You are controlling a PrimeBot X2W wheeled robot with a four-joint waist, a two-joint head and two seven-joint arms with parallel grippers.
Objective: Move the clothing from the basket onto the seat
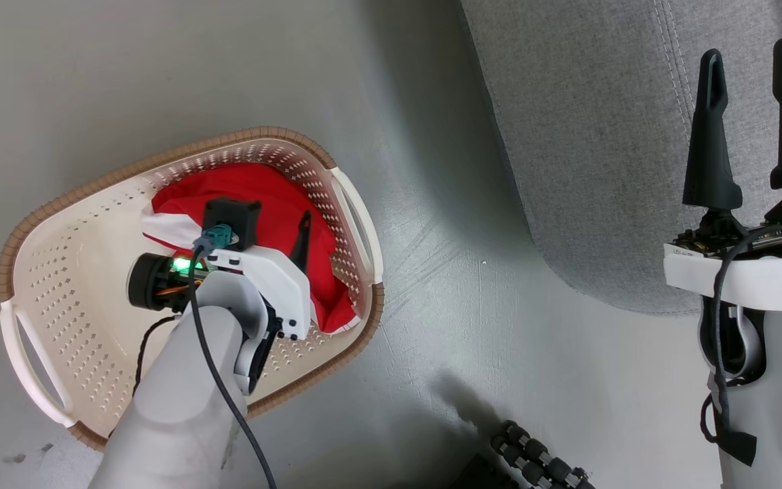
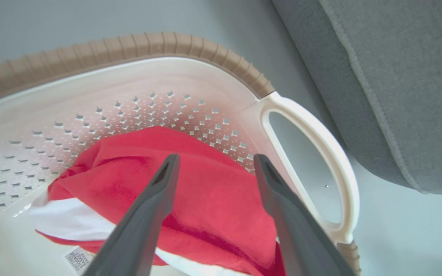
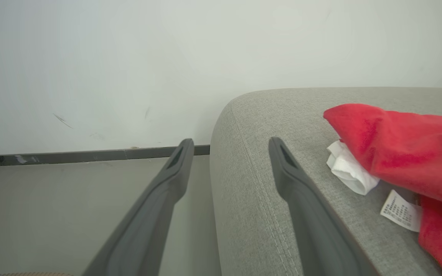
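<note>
Left gripper (image 2: 215,163), reaching down inside the basket (image 1: 160,157): its two dark fingers (image 2: 154,207) stand wide apart and grip nothing, with their tips poised just over a red garment (image 2: 213,214). Whether they touch the fabric cannot be told. Seen from the head, this garment lies bunched against the basket's far wall and the side nearer the sofa (image 1: 601,136), showing a white band (image 1: 167,227) along its left edge. A printed sticker (image 2: 77,260) on the basket's pale bottom shows beside the cloth in the left wrist view. The basket is cream plastic, perforated, with a brown ribbed rim (image 2: 167,42) and a looped white handle (image 2: 320,142). It stands on the grey floor (image 1: 432,305) near the sofa, with a strip of floor between them. Right gripper (image 1: 749,54), held over the sofa's rounded corner with fingers pointing up the head view: its jaws are likewise spread wide and hold nothing. In the right wrist view one finger (image 3: 155,203) is seen against the floor and the other against the sofa's stitched edge. A second red garment (image 3: 405,153) lies on the sofa cushion, to the right of this gripper and apart from it. White trim (image 3: 349,170) and a small printed label (image 3: 401,211) show at its near edge.
</note>
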